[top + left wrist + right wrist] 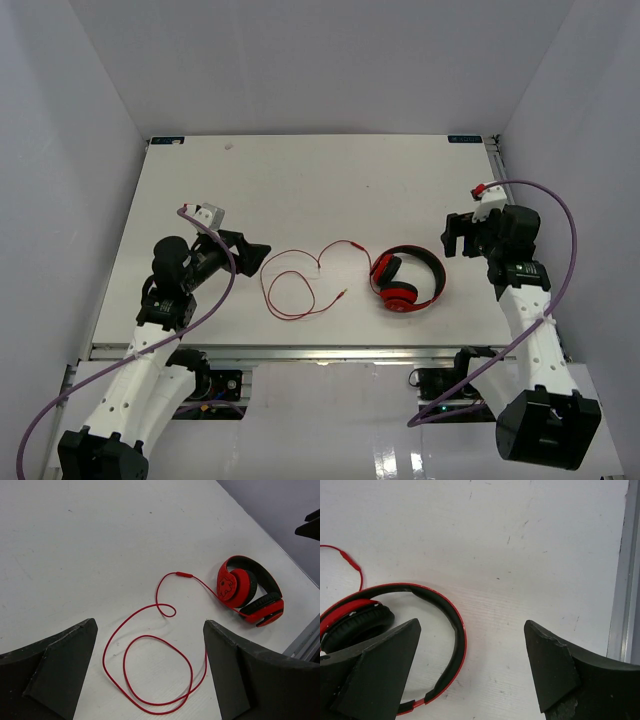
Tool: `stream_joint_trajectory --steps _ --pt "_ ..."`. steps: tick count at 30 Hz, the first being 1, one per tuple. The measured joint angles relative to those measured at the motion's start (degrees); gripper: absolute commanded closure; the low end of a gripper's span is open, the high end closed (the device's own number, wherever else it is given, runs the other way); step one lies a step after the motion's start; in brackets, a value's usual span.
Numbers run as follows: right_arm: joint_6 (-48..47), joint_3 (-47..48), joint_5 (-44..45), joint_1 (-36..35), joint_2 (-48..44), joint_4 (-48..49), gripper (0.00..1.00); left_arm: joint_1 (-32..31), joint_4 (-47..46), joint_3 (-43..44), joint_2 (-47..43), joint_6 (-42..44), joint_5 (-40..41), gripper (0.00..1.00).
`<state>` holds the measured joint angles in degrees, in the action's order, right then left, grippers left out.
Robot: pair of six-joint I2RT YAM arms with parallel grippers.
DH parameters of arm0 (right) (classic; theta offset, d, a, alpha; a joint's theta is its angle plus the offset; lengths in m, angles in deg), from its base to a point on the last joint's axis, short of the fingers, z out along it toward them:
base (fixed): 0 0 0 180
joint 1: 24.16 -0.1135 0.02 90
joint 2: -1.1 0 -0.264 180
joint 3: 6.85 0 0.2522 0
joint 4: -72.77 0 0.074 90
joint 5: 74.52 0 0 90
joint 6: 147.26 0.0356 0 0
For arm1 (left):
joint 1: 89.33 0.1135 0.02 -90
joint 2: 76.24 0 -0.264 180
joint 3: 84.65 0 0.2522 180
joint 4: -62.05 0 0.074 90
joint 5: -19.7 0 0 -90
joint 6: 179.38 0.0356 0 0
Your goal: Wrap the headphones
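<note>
Headphones [408, 280] sit at 3 o'clock of table [300, 180] centre, cable [292, 293] looped at their 9 o'clock. Left gripper [255, 260] and right gripper [450, 236] both spread, empty. Best: right pins headband [436, 268], left takes cable near plug [345, 294].

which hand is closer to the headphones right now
Right. The right hand is open beside the headband of the headphones, not touching. The left hand is farther off on the opposite side, with the loose cable lying between.

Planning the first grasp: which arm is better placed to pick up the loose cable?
Left. The left end effector, open, hovers right beside the cable loops; the right end effector is by the headphones, farther from them.
</note>
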<state>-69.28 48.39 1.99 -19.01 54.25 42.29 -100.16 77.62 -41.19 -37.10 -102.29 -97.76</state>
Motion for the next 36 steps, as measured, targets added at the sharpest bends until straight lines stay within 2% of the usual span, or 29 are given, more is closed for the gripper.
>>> stream_joint_trajectory --steps 4,8,12,25,28,33,36 --pt "-0.3 -0.2 -2.0 0.0 -1.3 0.2 0.1 0.0 -0.1 0.0 -0.1 0.0 -0.2 0.02" --pt "-15.2 -0.2 -12.3 0.2 2.6 -4.6 0.09 0.0 -0.1 0.0 -0.3 0.0 -0.3 0.02" --pt "-23.6 -0.2 -16.7 0.0 9.2 -7.9 0.07 0.0 -0.1 0.0 -0.5 0.0 -0.5 0.02" --pt "-29.2 0.6 -14.0 -0.3 22.7 -7.5 0.01 0.0 -0.5 0.0 -0.6 0.0 -1.9 0.02" --pt "-29.3 0.9 -12.2 -0.9 25.3 -6.6 0.12 0.0 -0.5 0.0 -0.7 0.0 -2.0 0.02" --pt "-29.1 1.5 -8.0 -2.8 29.8 -5.1 0.39 0.0 -0.5 0.0 -0.7 0.0 -2.1 0.02" --pt "-29.2 1.9 -5.8 -4.3 32.5 -3.9 0.59 0.0 -0.5 0.0 -0.7 0.0 -2.2 0.02"
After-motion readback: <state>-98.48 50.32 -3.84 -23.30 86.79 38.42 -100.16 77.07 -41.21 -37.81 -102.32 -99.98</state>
